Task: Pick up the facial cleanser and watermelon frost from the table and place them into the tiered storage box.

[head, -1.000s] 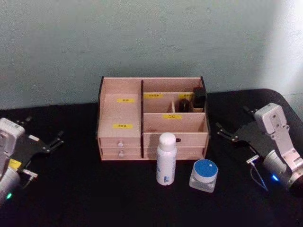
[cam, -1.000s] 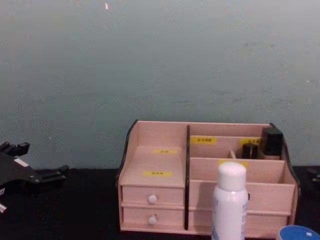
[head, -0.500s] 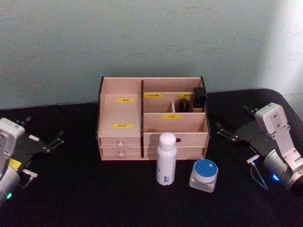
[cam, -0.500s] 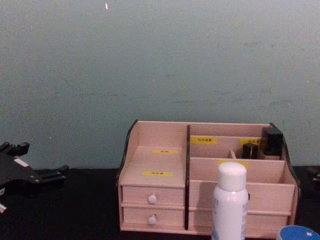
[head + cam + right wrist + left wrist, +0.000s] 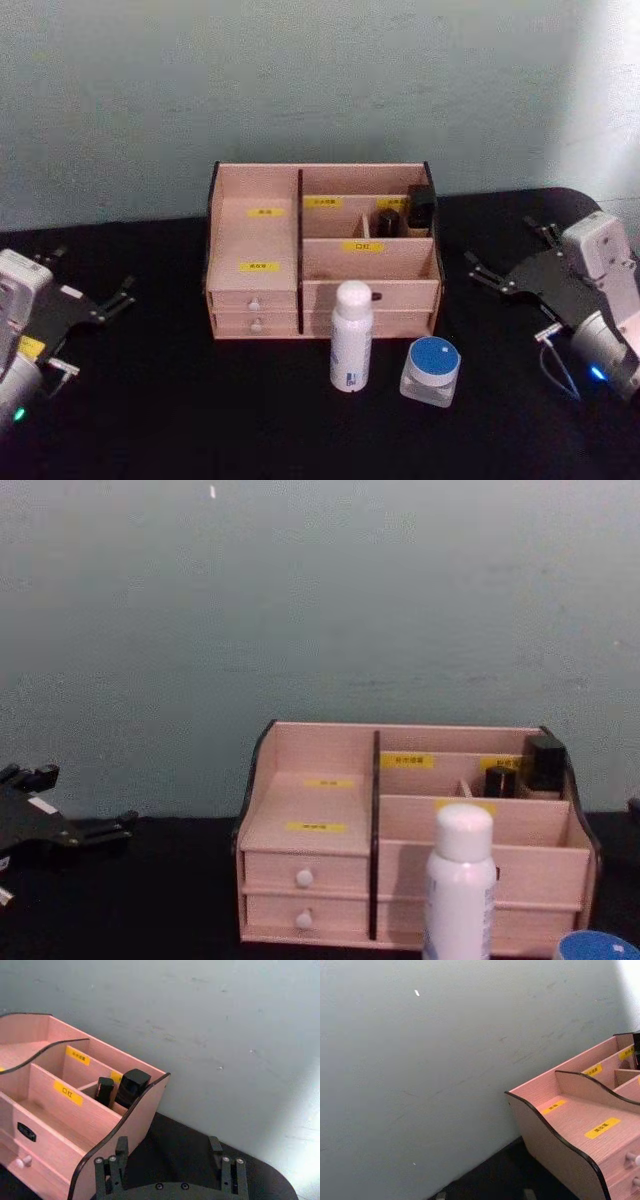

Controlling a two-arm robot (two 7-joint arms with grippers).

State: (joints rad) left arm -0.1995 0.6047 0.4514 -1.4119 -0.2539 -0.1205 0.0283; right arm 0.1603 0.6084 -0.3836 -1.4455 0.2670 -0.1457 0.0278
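Observation:
The tiered storage box (image 5: 256, 243) stands at the back centre of the black table; it is also in the chest view (image 5: 320, 810) and both wrist views (image 5: 570, 1120) (image 5: 45, 1105). In front of it stand a white bottle (image 5: 351, 336) (image 5: 459, 890) with a rounded cap and a squat clear jar with a blue lid (image 5: 431, 370) (image 5: 596, 947). I cannot tell which is the facial cleanser and which the watermelon frost. My left gripper (image 5: 92, 272) (image 5: 80, 800) hovers open at the far left. My right gripper (image 5: 512, 250) (image 5: 168, 1167) hovers open to the right of the box.
Two dark small containers (image 5: 405, 214) (image 5: 120, 1089) sit in the box's back right compartment. A pale wall (image 5: 320, 80) rises just behind the box. Two white-knobbed drawers (image 5: 254, 310) face me. Black tabletop (image 5: 180, 400) lies open at front left.
My right gripper has drifted a little to the right, away from the box. The left gripper, bottle and jar have stayed put.

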